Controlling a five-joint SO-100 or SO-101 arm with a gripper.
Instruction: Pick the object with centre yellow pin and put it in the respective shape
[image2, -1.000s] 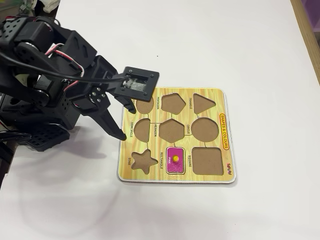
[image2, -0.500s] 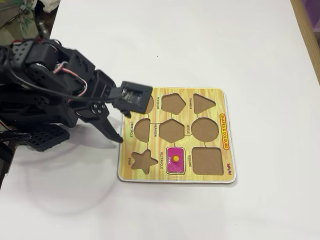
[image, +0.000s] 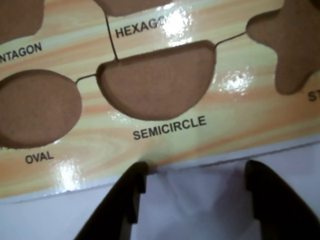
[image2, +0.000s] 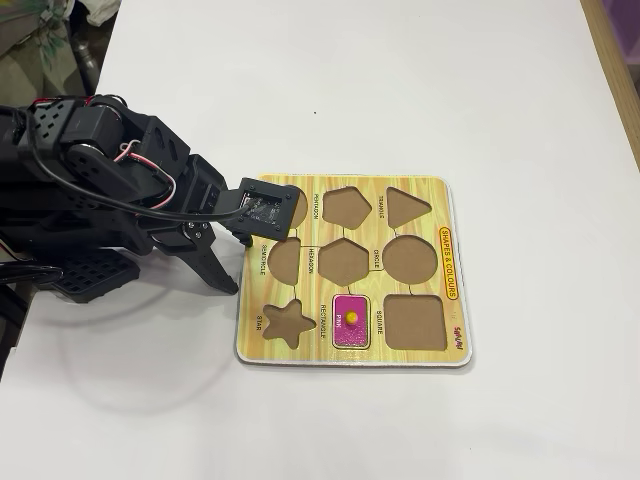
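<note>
The task's thing is a pink rectangular piece (image2: 351, 321) with a small yellow pin at its centre. It sits flat inside the rectangle recess of the shape board (image2: 455, 330), in the row nearest the bottom of the fixed view, between the star recess (image2: 285, 322) and the square recess (image2: 413, 321). Its top is glossy pink with a pale border, and it fills its recess.

The board is wood-grained, with brown empty recesses and printed labels. It lies on a white table (image2: 400, 90), which is bare on the far, right and near sides of the board, leaving wide open room there.

My pincer (image: 192, 182) hangs over the board's left edge as the fixed view shows it, well apart from the pink piece. In the wrist view my two dark fingers (image: 127, 195) stand spread apart with nothing between them, over the white table just off the board's edge. Just beyond that edge lies the semicircle recess (image: 157, 82), with the oval recess (image: 35, 107) beside it.
</note>
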